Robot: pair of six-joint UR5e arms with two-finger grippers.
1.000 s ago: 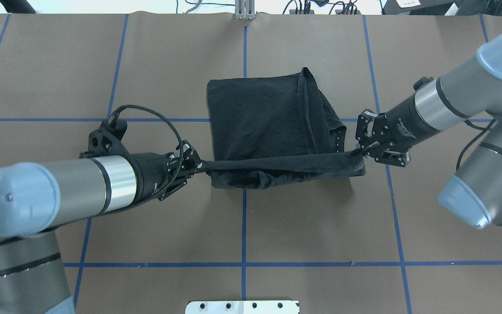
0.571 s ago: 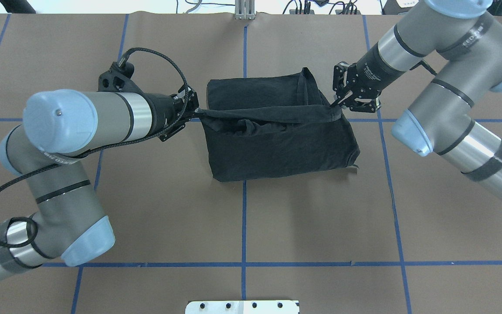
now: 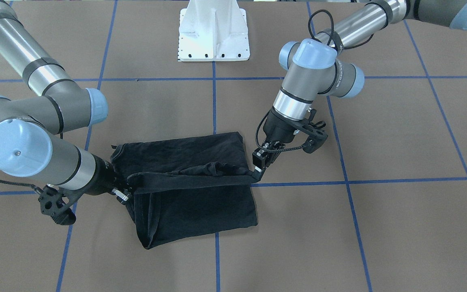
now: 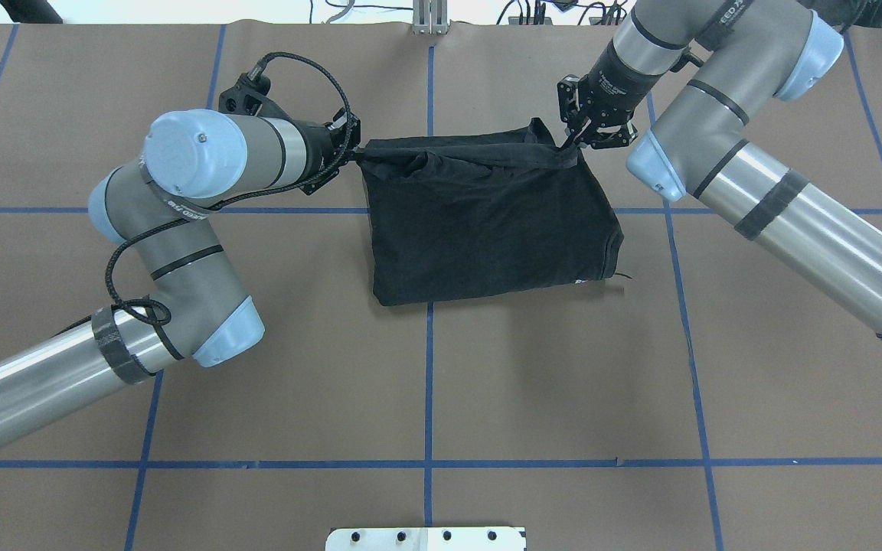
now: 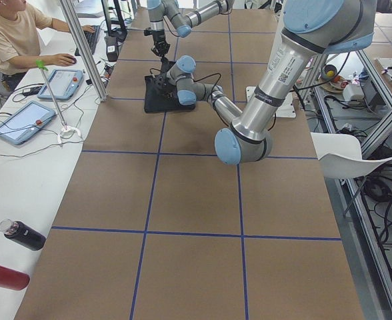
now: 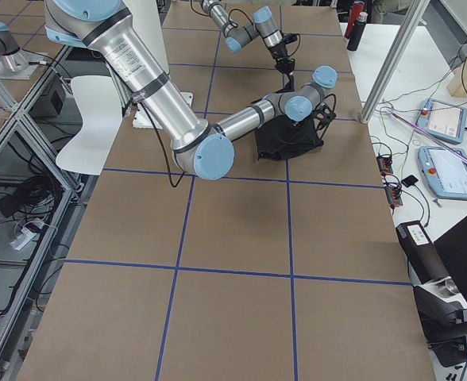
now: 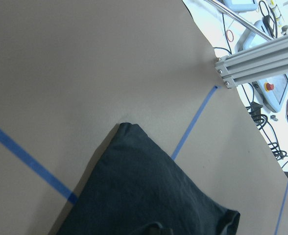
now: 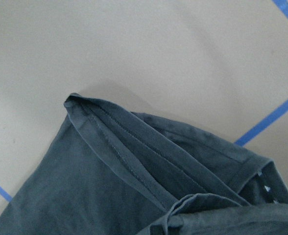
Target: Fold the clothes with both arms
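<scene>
The black T-shirt (image 4: 487, 229) lies folded at the table's far middle, plain black side up. One edge is stretched taut between both grippers along its far side. My left gripper (image 4: 351, 153) is shut on the left end of that edge. My right gripper (image 4: 573, 140) is shut on the right end. In the front-facing view the shirt (image 3: 193, 207) has the held edge lifted slightly above it, with the left gripper (image 3: 258, 173) on the right and the right gripper (image 3: 125, 195) on the left. The wrist views show shirt fabric (image 7: 149, 196) (image 8: 109, 196) over the brown table.
Blue tape lines (image 4: 429, 383) grid the brown table cover. The white mounting pedestal (image 3: 213, 36) stands at the robot's side. An aluminium post (image 4: 429, 19) and cables sit at the far edge. An operator (image 5: 13, 40) sits at a side desk with tablets and bottles (image 5: 23, 235).
Both grippers carried the held edge from the shirt's near side across it to its far side, laying the fabric over itself. Both arms swung outward and away from the robot.
</scene>
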